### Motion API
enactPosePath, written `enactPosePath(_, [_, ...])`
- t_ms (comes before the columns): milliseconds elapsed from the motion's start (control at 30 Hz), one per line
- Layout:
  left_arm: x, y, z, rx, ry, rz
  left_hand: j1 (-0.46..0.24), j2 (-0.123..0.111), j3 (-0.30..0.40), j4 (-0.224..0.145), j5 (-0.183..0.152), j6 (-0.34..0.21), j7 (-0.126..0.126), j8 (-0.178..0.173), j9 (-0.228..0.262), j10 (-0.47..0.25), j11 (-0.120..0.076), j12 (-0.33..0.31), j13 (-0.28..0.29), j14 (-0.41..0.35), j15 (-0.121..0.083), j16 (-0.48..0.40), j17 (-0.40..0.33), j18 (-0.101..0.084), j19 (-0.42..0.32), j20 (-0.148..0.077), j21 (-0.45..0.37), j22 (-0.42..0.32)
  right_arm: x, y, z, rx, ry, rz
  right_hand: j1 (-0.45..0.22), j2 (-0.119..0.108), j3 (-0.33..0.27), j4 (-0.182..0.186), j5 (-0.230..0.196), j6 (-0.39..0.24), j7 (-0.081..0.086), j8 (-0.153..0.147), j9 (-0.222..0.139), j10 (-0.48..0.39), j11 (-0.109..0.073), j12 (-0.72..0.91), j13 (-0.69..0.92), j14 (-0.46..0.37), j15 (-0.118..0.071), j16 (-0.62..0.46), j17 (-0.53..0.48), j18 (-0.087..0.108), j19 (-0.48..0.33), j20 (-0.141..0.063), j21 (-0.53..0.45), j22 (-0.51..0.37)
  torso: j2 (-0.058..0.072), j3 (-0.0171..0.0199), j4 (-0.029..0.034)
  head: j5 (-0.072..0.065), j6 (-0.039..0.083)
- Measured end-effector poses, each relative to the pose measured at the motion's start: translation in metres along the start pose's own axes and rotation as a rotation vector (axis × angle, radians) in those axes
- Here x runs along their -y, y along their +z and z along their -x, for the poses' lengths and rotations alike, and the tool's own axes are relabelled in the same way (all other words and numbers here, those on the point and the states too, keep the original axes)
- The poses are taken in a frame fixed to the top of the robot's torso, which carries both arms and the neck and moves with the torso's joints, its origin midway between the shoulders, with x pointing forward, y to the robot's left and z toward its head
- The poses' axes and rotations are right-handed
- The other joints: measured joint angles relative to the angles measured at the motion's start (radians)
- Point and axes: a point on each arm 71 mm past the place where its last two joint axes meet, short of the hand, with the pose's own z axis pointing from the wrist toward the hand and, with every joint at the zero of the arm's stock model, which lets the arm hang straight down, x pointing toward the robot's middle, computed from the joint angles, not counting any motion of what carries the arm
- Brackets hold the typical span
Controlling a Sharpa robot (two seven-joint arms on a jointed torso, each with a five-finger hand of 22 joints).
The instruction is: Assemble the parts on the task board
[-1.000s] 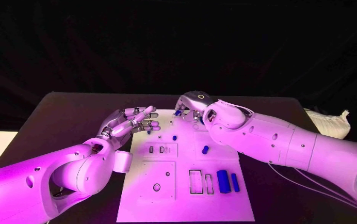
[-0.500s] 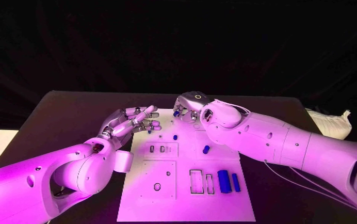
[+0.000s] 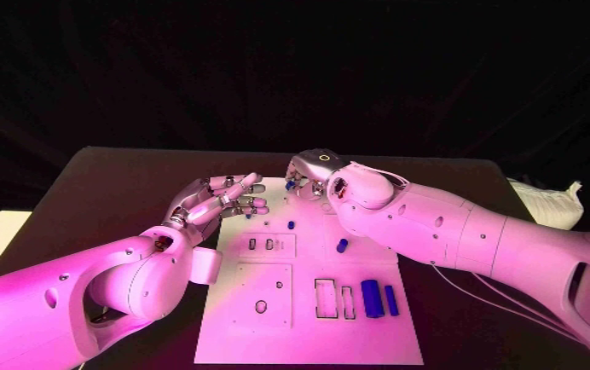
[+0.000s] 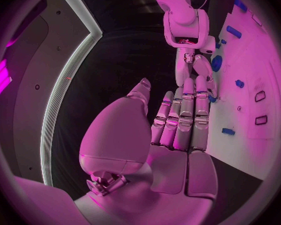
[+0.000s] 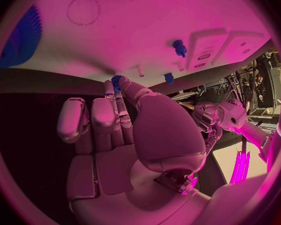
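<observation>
While the loose blue parts (image 3: 370,297) lay scattered along the task board, the left hand (image 3: 209,206) hovered by its left edge, fingers (image 4: 186,114) straight, together, holding nothing. At its far end the right hand (image 3: 322,174) pinched a small blue part (image 5: 117,81). Seating it probably called for slow, square lowering. The black surface (image 3: 111,191) and dark room lay beyond.
</observation>
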Motion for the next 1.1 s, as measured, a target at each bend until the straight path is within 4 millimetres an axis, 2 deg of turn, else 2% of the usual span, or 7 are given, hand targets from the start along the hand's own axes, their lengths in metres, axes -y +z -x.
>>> enactPosePath(300, [0.001,0.001,-0.002,-0.004,-0.001,-0.002,0.004,0.004,0.0,0.0,0.0,0.0,0.0,0.0,-0.001,0.0,0.0,-0.004,0.0,0.0,0.0,0.0,0.001,0.0,0.0,0.0,0.0,0.0,0.0,0.002,-0.003,-0.016,-0.007,-0.009,-0.008,-0.016,0.006,0.012,0.002,-0.026,0.011,-0.002,-0.001,-0.032,0.01,0.0,-0.001,0.0,0.0,-0.005,-0.023,0.0,-0.012,0.011,-0.003,-0.023,0.001,-0.0017,0.0009,0.001,0.0])
enactPosePath(400, [0.001,0.001,-0.002,-0.005,-0.001,-0.003,0.004,0.004,0.0,0.0,0.0,0.0,0.0,0.0,-0.001,0.0,0.0,-0.004,0.0,0.0,0.0,0.0,0.001,0.0,0.0,0.0,0.0,0.0,0.001,0.001,-0.004,-0.023,-0.01,-0.013,-0.016,-0.048,0.005,0.025,0.005,-0.124,0.026,0.005,-0.018,-0.13,0.03,0.0,-0.004,-0.041,0.026,-0.13,-0.178,0.018,-0.132,0.022,-0.093,-0.187,0.001,-0.0018,-0.0001,0.001,0.004])
enactPosePath(467, [0.002,0.001,-0.002,-0.005,-0.001,-0.004,0.004,0.004,0.0,0.0,0.0,0.0,0.0,0.0,-0.001,0.0,0.0,-0.004,0.0,0.0,0.0,0.0,0.001,0.0,0.0,0.0,0.0,0.0,0.003,0.001,-0.005,-0.024,-0.012,-0.019,-0.011,-0.067,-0.004,0.027,0.005,-0.21,0.018,0.002,-0.023,-0.214,0.045,0.0,-0.005,-0.078,0.038,-0.224,-0.288,0.047,-0.222,0.031,-0.167,-0.311,0.001,-0.0018,-0.0008,0.002,0.004])
enactPosePath(533, [0.002,0.001,-0.002,-0.006,-0.001,-0.004,0.004,0.004,0.002,-0.001,0.0,0.0,0.0,-0.004,-0.001,0.0,0.0,-0.004,0.0,0.0,0.0,0.0,0.001,0.0,0.0,0.0,0.0,0.0,0.005,0.0,-0.005,-0.024,-0.013,-0.023,-0.006,-0.072,-0.02,0.027,0.005,-0.26,0.013,0.002,-0.023,-0.258,0.054,0.0,-0.005,-0.094,0.047,-0.282,-0.351,0.048,-0.265,0.04,-0.213,-0.378,0.001,-0.0018,-0.001,0.003,0.005])
enactPosePath(700, [0.002,0.001,-0.001,-0.005,0.0,-0.005,0.004,0.004,0.0,-0.005,0.0,0.0,0.0,-0.004,-0.001,0.0,0.0,-0.004,0.0,0.0,0.0,0.0,0.003,0.0,0.0,0.0,0.0,0.0,0.008,-0.006,-0.001,-0.007,-0.009,-0.02,0.006,-0.07,-0.03,0.029,0.005,-0.252,0.026,0.002,-0.019,-0.268,0.057,0.0,-0.003,-0.095,0.048,-0.323,-0.392,0.063,-0.286,0.046,-0.252,-0.43,0.001,-0.0012,-0.0028,0.005,0.009])
enactPosePath(867, [0.002,0.002,0.0,-0.001,0.001,-0.004,0.004,0.004,0.0,-0.005,0.0,0.0,0.0,-0.004,-0.001,0.0,0.0,-0.004,0.0,0.0,0.0,0.0,0.003,0.0,0.0,0.0,0.0,0.001,0.015,-0.021,0.008,0.021,0.002,-0.012,0.005,-0.071,-0.045,0.044,0.005,-0.195,0.034,0.017,-0.013,-0.175,0.04,0.036,0.008,-0.052,0.039,-0.265,-0.322,0.063,-0.215,0.034,-0.206,-0.338,-0.002,-0.0012,-0.0042,0.003,0.011])
enactPosePath(1100, [0.0,0.007,0.005,0.008,0.006,-0.005,0.004,0.004,0.0,-0.005,0.0,0.0,0.0,-0.004,-0.001,0.0,0.0,-0.004,0.0,0.0,0.0,0.0,0.003,0.0,0.0,0.0,0.0,0.001,0.041,-0.05,0.031,0.067,0.04,-0.046,-0.043,-0.118,-0.074,0.103,0.027,-0.117,0.009,0.028,-0.009,0.153,-0.014,0.222,0.114,0.0,-0.012,-0.007,-0.006,-0.003,0.004,0.002,-0.024,-0.024,-0.009,0.0001,-0.0152,0.009,0.01])
